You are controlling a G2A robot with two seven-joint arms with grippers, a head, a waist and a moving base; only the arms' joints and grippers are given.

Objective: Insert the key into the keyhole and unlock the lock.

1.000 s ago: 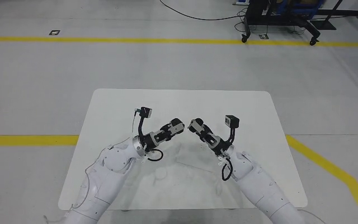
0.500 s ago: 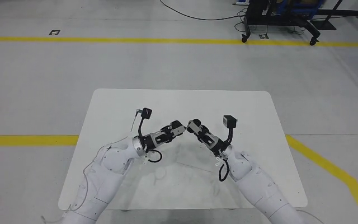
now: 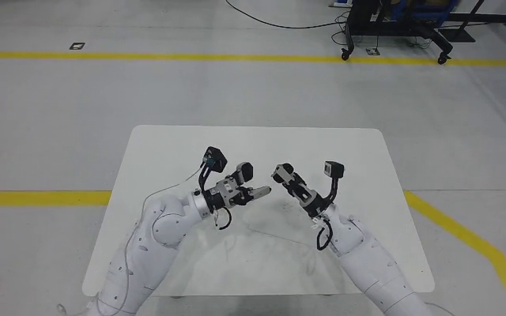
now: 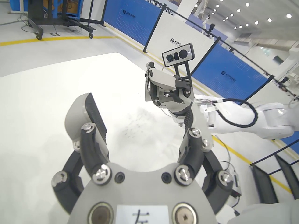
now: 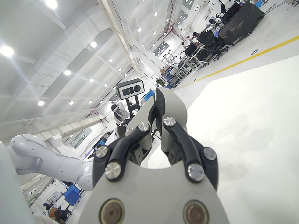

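My left gripper (image 4: 140, 120) hangs over the middle of the white table (image 3: 332, 150), open, with nothing between its ribbed pads (image 4: 94, 115). From above, the left gripper (image 3: 251, 182) points toward the right gripper (image 3: 280, 171), a short gap apart. The right gripper (image 5: 158, 99) is shut, its two fingers pressed together, and I cannot make out anything between them. Seen from the left wrist, the right gripper (image 4: 149, 80) stands tilted above the table, a little beyond the left one's fingers.
Faint dark scuff marks (image 4: 142, 127) lie on the table under the grippers. The table's far edge (image 3: 261, 127) and side edges are well away from both arms. A black wheeled stand (image 3: 395, 28) is on the floor far behind.
The left gripper has opened and its wrist has rolled, lifting its camera. The right gripper has drawn back slightly to the right, widening the gap between the two.
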